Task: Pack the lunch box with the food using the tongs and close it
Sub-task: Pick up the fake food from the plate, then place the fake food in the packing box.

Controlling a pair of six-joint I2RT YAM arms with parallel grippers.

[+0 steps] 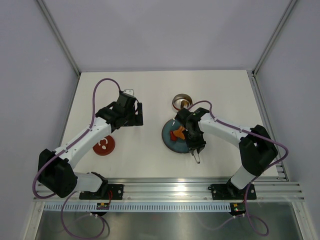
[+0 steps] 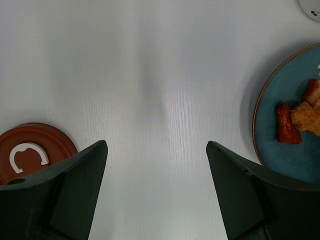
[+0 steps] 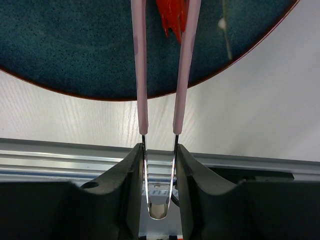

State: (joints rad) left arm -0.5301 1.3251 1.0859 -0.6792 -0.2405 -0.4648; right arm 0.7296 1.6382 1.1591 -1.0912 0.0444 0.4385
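My right gripper [image 1: 193, 138] [image 3: 159, 150] is shut on the tongs [image 3: 141, 70] near their steel spring end [image 1: 196, 156]. The tongs' two pink-sleeved arms reach over the teal plate [image 1: 169, 143] [image 3: 75, 50]. A red piece of food [image 3: 172, 17] lies between the arms at the top edge of the right wrist view; the tips are out of view. More orange and red food [image 1: 178, 134] [image 2: 300, 122] lies on the plate [image 2: 285, 160]. The steel lunch box [image 1: 181, 102] stands open behind the plate. Its red lid [image 1: 104, 145] [image 2: 30, 157] lies far left. My left gripper [image 1: 134, 114] [image 2: 156, 150] hangs open over bare table.
An aluminium rail [image 1: 170, 187] [image 3: 75, 155] runs along the near table edge, just on the near side of my right gripper. Grey walls enclose the table on the left, right and back sides.
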